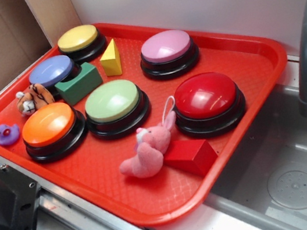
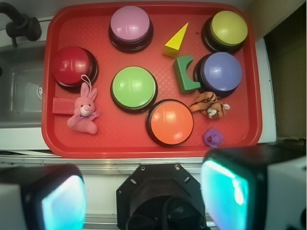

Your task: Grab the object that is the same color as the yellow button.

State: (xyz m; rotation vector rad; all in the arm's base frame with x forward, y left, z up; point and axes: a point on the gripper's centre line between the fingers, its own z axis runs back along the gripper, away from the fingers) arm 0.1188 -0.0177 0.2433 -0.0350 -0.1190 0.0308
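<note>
While the yellow wedge (image 2: 176, 41) stands untouched on the red tray (image 2: 144, 143) beside the yellow button (image 2: 229, 28), the gripper (image 2: 144, 194) hangs well apart, jaws spread and empty; approach and grasp remain.

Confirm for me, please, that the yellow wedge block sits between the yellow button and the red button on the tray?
Not quite: the yellow wedge block sits between the yellow button and the pink button, not the red one. The wrist view shows it plainly.
</note>
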